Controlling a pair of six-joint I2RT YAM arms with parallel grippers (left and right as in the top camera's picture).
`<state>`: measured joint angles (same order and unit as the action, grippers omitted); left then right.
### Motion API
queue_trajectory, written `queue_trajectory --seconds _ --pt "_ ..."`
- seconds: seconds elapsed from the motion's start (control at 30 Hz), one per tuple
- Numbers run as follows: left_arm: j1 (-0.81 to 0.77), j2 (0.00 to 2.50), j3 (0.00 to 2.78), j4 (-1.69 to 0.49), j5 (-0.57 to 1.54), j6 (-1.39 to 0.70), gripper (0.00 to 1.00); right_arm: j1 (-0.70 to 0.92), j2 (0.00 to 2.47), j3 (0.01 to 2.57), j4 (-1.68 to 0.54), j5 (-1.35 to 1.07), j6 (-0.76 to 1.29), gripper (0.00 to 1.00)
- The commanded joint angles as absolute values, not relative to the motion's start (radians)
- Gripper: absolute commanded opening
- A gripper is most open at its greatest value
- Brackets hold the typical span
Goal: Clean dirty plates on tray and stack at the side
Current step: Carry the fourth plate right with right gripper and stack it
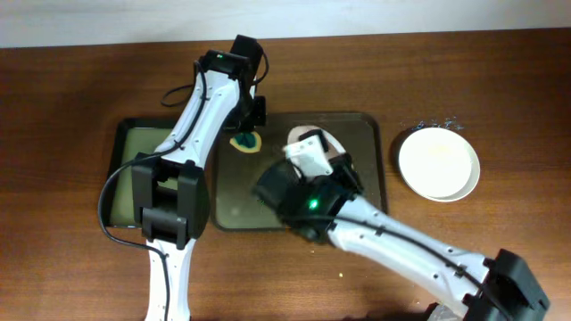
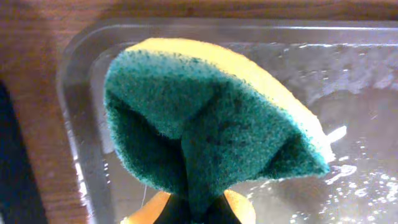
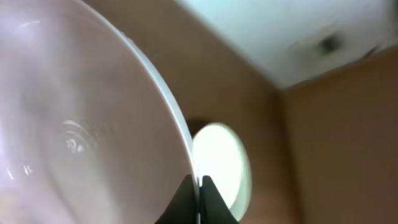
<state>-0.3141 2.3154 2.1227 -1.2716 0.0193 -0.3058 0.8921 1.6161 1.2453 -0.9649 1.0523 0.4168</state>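
Right pincer [image 3: 199, 190] clamped on plate [image 3: 81, 124] rim; plate tilted over tray [image 1: 370, 183] centre. Left pincer [image 2: 189, 210] pinches soft sponge [image 2: 211, 130] at tray's 11 o'clock. Plate probably stiff, light, wet-slick, breakable; thin rim judged the best hold.

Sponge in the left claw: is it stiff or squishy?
Probably squishy: the sponge folds into a crease where the left claw pinches it. Likely light, being mostly yellow foam. Its rough green face should resist slipping.
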Motion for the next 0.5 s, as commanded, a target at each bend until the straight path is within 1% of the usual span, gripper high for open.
queue_trajectory --seconds 0.0,0.1,0.17,0.2,0.33,0.47 --pt "-0.260 2.280 2.144 -1.280 0.004 -0.286 0.00 0.755 1.483 1.262 -0.957 0.743 0.514 0.04" --pt "-0.216 2.225 2.144 -1.280 0.004 -0.270 0.00 0.558 1.356 1.262 -0.951 0.497 0.514 0.04" --pt "-0.191 2.188 2.144 -1.282 -0.001 -0.243 0.00 0.391 1.302 1.262 -0.957 0.359 0.513 0.04" --pt "-0.173 2.163 2.144 -1.289 -0.022 -0.241 0.00 0.268 1.290 1.262 -0.966 0.292 0.510 0.04" --pt "-0.107 2.092 2.144 -1.326 -0.103 -0.240 0.00 -0.100 1.348 1.246 -0.990 0.227 0.509 0.04" --pt "-0.038 2.077 2.144 -1.361 -0.102 -0.241 0.00 -0.316 1.524 1.242 -0.979 0.192 0.505 0.04"
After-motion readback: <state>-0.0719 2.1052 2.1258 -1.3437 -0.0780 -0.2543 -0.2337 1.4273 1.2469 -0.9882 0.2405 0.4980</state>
